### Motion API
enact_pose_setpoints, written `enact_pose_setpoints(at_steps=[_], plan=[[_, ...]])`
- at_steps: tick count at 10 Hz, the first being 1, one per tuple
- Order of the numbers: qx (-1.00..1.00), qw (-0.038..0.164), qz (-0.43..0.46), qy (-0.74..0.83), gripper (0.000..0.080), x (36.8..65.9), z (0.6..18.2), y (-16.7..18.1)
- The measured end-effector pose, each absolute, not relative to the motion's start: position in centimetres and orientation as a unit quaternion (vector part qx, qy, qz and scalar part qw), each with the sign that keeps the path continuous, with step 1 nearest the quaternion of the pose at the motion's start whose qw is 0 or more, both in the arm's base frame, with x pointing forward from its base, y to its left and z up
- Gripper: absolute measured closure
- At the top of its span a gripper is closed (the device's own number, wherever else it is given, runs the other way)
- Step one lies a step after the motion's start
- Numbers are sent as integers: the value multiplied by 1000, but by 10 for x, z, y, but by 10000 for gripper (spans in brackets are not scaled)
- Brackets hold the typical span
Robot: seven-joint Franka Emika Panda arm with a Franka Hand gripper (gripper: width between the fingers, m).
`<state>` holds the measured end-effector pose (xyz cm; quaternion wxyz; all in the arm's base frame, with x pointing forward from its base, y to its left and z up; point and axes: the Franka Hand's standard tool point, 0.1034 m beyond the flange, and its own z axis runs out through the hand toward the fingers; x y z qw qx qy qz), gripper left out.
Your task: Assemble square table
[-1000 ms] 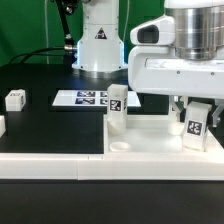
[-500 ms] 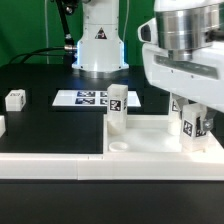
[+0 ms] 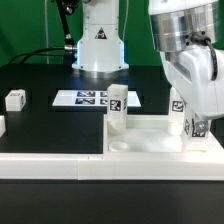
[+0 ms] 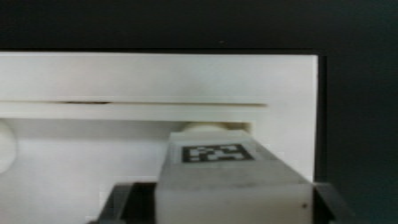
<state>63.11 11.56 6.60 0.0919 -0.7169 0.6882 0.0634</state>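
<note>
— What do we see in the gripper [image 3: 192,119]?
— Its jaws closed partway on a white, boxy leg block [image 4: 217,165], black-and-white square tag facing us.
— And beneath it?
— We see the smooth white square tabletop [image 3: 150,133], raised rim; a second leg [image 3: 117,104], also tagged, stands upright at another corner, away from the gripper.

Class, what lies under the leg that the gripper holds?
The tabletop, near its corner at the exterior view's right. The leg in the gripper hides the spot directly below it.
</note>
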Motion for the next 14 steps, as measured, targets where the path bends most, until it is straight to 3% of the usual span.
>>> enact_pose_setpoints(at_steps=[1,2,5,8,10,12,13,14], plan=[[-744,91,58,660,332,631,66,116],[-801,91,49,589,214,630,66,120],[-890,82,27,447,153,630,68,125],[-958,68,16,277,151,630,67,117],[-998,34,-17,59,151,632,67,125],[-998,34,-25,41,151,632,66,129],[-998,34,-25,43,244,632,66,129],[-996,34,-25,78,430,632,66,127]])
